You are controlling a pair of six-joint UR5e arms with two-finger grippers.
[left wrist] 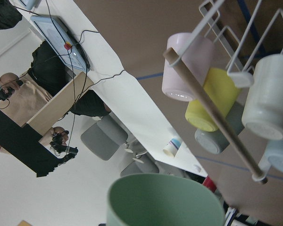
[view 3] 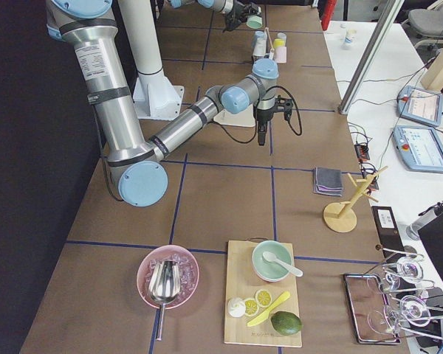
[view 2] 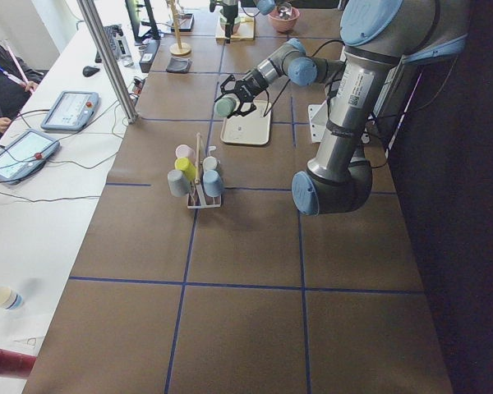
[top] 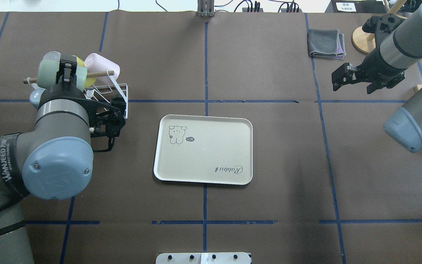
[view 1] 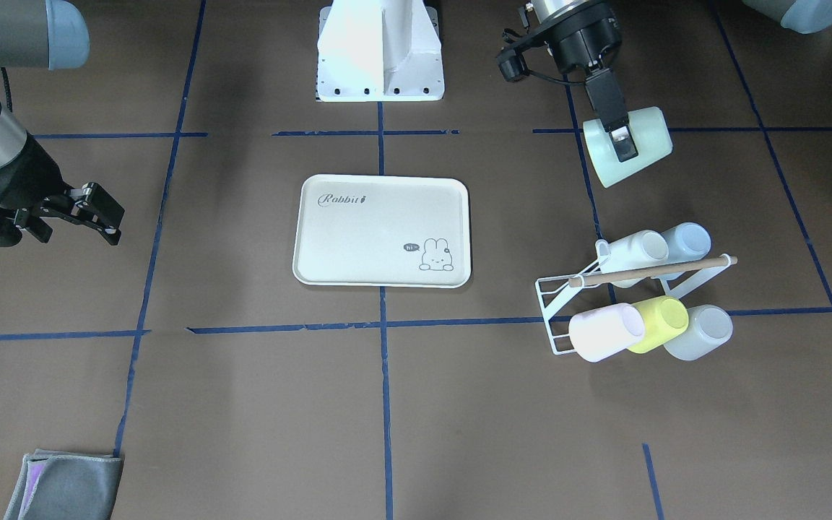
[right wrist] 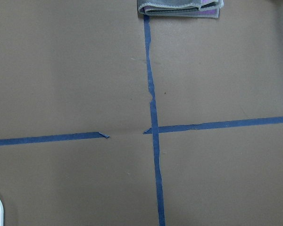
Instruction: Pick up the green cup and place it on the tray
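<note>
My left gripper (view 1: 625, 146) is shut on the pale mint green cup (view 1: 651, 133), which it holds on its side in the air above the table, one finger over the wall. From overhead the green cup (top: 46, 73) hangs in front of the cup rack, with the left gripper (top: 67, 72) across it. The left wrist view shows the cup's open rim (left wrist: 165, 202) at the bottom. The cream tray (view 1: 358, 238) with "Rabbit" script lies flat and bare at the table's middle (top: 211, 154). My right gripper (view 1: 80, 230) hovers open and holds nothing far from the tray (top: 336, 81).
A white wire rack (view 1: 557, 303) with a wooden rod holds pink, yellow, white and pale blue cups near the left gripper. A folded grey cloth (top: 326, 44) and a wooden stand (top: 361, 38) sit beyond the right gripper. The robot base (view 1: 380, 58) stands behind the tray.
</note>
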